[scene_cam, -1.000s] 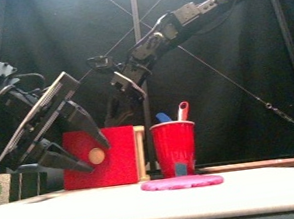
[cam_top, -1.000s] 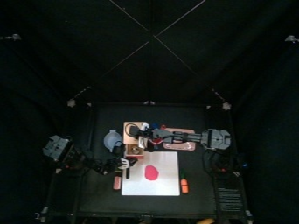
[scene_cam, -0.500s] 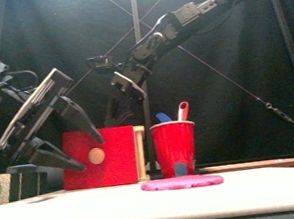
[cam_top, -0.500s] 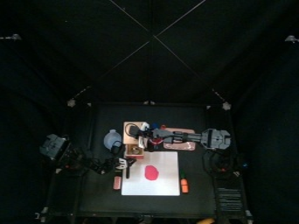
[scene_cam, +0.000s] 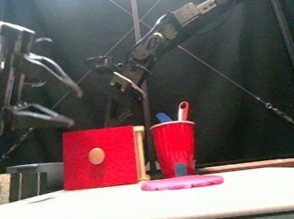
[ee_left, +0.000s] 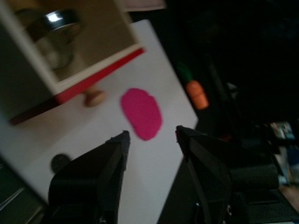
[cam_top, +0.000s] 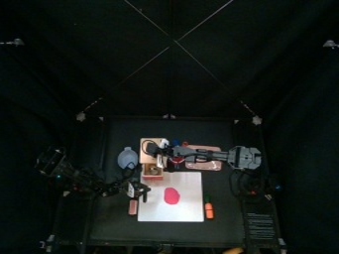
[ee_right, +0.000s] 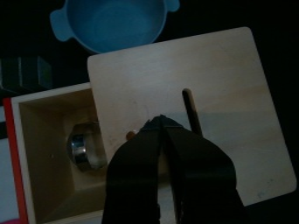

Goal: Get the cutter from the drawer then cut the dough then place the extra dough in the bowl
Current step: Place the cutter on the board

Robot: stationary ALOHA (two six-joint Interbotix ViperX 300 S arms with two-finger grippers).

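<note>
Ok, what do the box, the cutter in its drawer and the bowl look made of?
Box: pale bare wood, matte, with faint grain.
Cutter: probably metal, with shiny grey glints.
Bowl: smooth blue-grey, perhaps plastic or glazed; unclear.

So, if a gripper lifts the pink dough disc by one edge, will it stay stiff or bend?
Probably it bends: the dough looks thin and lies flat on the white board, its edge sloping down in the front view. It may also cling to the board, since its whole underside rests there. It seems light for its width.
</note>
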